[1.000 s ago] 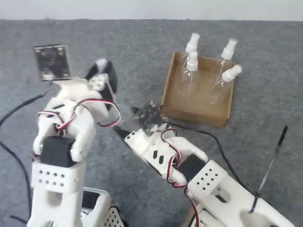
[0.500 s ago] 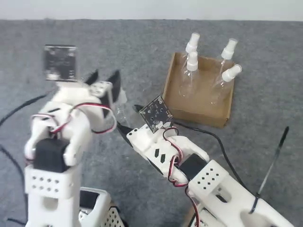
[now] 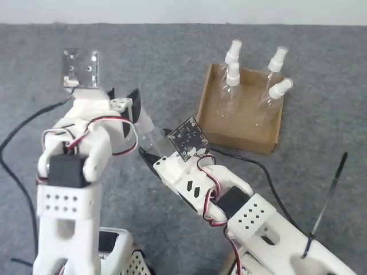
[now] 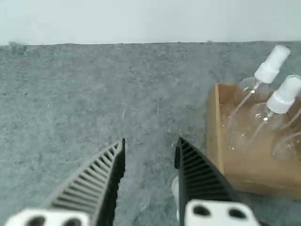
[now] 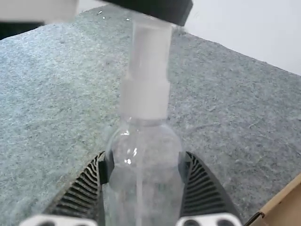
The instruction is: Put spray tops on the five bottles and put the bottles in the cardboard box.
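My right gripper [image 5: 143,176] is shut on a clear bottle [image 5: 141,150] and holds it upright, with a white spray top [image 5: 145,89] on its neck. In the high view this bottle [image 3: 151,137] stands left of the cardboard box [image 3: 236,140], with the right gripper [image 3: 148,153] just below it. My left gripper [image 3: 122,94] hangs open just above and left of the spray top [image 3: 143,119], with nothing between its fingers [image 4: 109,172]. Several capped bottles [image 3: 232,86] stand inside the box [image 4: 214,127].
Grey felt covers the table [image 3: 172,57]. A black cable [image 3: 261,172] runs from the right arm past the box's near wall. A thin black strap [image 3: 331,195] sticks up at the right. Open felt lies behind and left of the box.
My left gripper has opened, let go of the spray top and moved down a little. The right gripper still clamps the bottle in the same place.
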Robot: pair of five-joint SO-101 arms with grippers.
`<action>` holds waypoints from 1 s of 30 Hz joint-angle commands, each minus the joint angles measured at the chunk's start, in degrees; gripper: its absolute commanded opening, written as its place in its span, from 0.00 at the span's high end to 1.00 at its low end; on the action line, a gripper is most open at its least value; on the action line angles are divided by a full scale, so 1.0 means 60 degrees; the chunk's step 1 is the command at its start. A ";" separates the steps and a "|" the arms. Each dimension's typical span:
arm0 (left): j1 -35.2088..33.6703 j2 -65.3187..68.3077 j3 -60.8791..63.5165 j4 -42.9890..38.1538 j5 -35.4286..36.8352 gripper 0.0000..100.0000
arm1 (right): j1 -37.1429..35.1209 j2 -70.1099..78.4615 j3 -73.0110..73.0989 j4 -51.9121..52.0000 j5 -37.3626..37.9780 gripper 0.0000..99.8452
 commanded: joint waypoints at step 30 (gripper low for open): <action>0.1465 -0.6505 0.7363 -0.2813 -0.0322 0.65 | 0.0520 0.2791 -0.6491 0.4476 -0.0073 0.99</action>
